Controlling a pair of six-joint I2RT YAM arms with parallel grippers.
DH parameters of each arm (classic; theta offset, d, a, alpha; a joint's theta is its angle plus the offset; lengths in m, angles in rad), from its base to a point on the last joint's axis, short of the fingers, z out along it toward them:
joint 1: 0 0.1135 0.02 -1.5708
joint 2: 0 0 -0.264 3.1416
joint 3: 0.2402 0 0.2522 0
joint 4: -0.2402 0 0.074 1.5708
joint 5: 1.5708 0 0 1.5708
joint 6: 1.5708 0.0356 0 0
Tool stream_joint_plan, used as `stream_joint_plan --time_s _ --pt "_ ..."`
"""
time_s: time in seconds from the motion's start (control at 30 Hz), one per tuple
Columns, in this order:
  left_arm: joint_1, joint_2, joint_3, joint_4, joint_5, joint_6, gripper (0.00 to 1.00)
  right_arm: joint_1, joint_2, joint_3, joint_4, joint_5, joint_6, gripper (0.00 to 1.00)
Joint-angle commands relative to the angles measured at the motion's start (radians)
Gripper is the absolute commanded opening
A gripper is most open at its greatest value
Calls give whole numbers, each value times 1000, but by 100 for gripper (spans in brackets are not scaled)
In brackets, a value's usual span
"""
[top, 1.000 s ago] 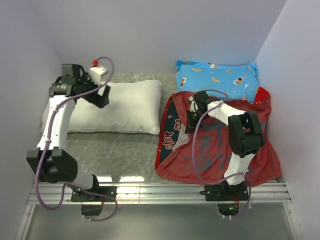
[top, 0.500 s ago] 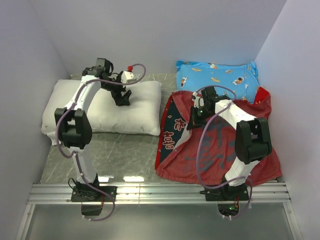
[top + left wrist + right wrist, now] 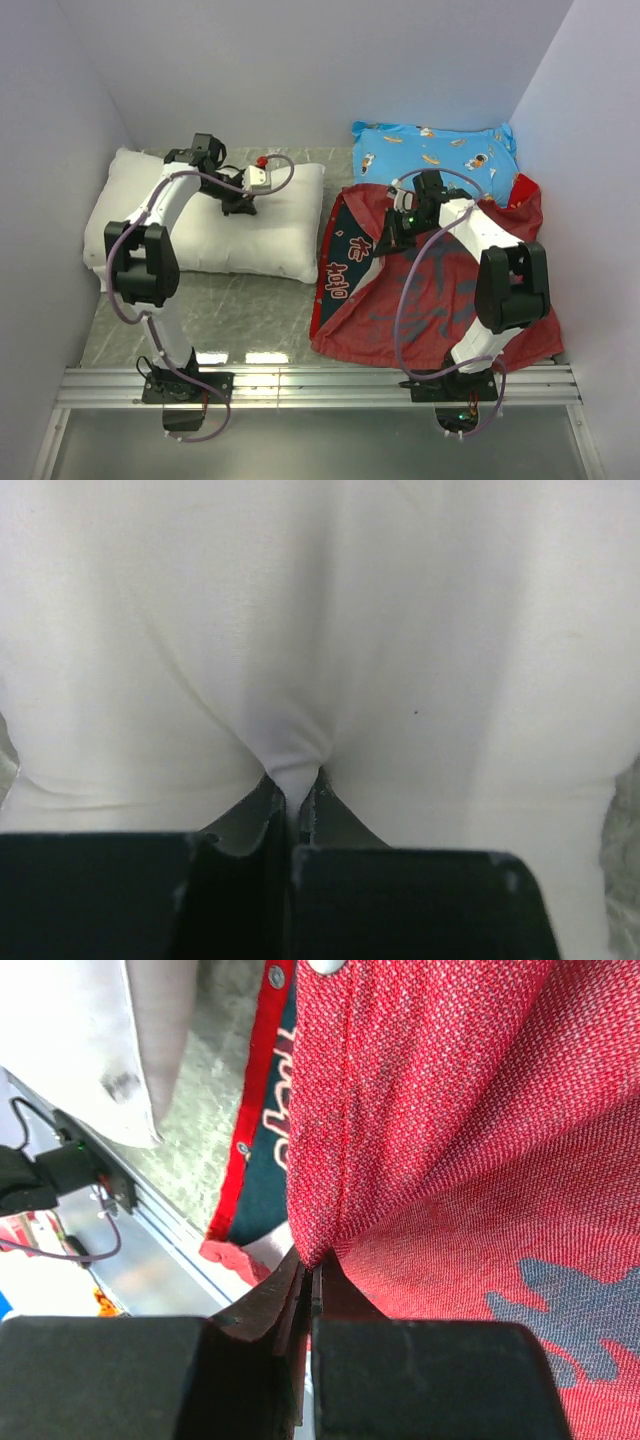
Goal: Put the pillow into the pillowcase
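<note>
The plump white pillow (image 3: 200, 225) lies on the left half of the table. My left gripper (image 3: 237, 207) is pressed down on its upper middle, shut on a pinch of the pillow's white fabric (image 3: 295, 765). The red pillowcase (image 3: 440, 290) lies spread on the right half, dull red face with dark grey markings upward. My right gripper (image 3: 392, 235) sits at its upper left part, shut on a fold of the pillowcase (image 3: 400, 1140), lifting that fold off the table.
A blue cartoon-print pillow (image 3: 435, 160) lies at the back right, partly under the pillowcase's far edge. Grey walls close in the left, back and right. A metal rail (image 3: 320, 385) runs along the near edge by the arm bases. Marble tabletop (image 3: 220, 310) shows between pillow and rail.
My left arm came down from above the pillow to its upper middle and its gripper closed on the fabric. The pillow shifted slightly. The right gripper moved a little up, still holding the pillowcase.
</note>
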Motion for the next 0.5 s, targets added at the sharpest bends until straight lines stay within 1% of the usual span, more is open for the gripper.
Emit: stream_joint_plan --time_s 0.0,0.07,0.1,0.17,0.2,0.33,0.47 --pt "2 -90 -56 -293 -21 162 0 -17 -47 52 0 -66 -15 0" --pt "2 -160 -103 -327 -25 218 0 -23 -47 59 5 -83 -18 0" --pt "2 -227 -120 -347 -39 273 0 -21 -48 66 6 -92 -18 0" --pt "-4 -299 -163 -364 -54 319 0 -23 -53 69 8 -112 -13 0" --pt "-7 -312 -169 -391 -68 354 0 -23 -56 69 18 -120 -10 0" --pt "-53 -358 -221 -392 -83 373 0 -24 -84 58 29 -174 -2 0" --pt "-147 -356 -234 -381 -67 335 0 -24 -113 47 23 -206 -21 0"
